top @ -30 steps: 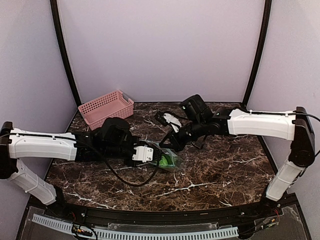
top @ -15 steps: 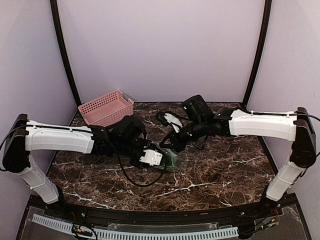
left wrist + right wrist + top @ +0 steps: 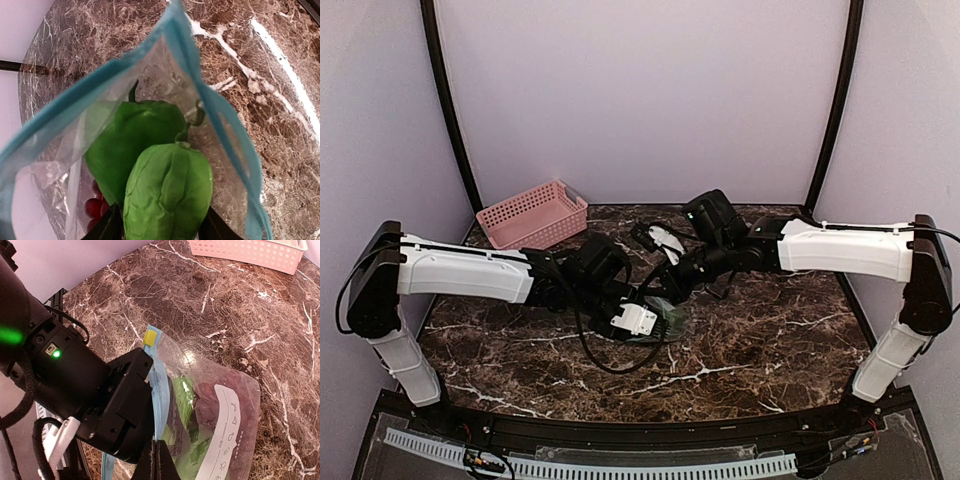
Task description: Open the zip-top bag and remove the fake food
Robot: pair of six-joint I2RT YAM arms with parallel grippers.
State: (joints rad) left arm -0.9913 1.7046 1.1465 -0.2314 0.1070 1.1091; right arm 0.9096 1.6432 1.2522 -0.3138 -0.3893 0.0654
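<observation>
Bag (image 3: 220,115) mouth full of green food (image 3: 167,192)

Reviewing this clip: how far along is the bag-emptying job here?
Done: the zip-top bag is open, its teal zip strips parted. In hand: the right claw pinches the bag's edge while the left claw sits in the mouth, fingers either side of a green piece; a firm grip isn't clear. Left: the green piece and the grapes lie inside the bag; nothing is out yet.

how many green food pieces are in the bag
2. A lighter green piece sits nearest the left hand, a darker green one lies just behind it, both inside the zip-top bag. More could be hidden underneath.
</observation>
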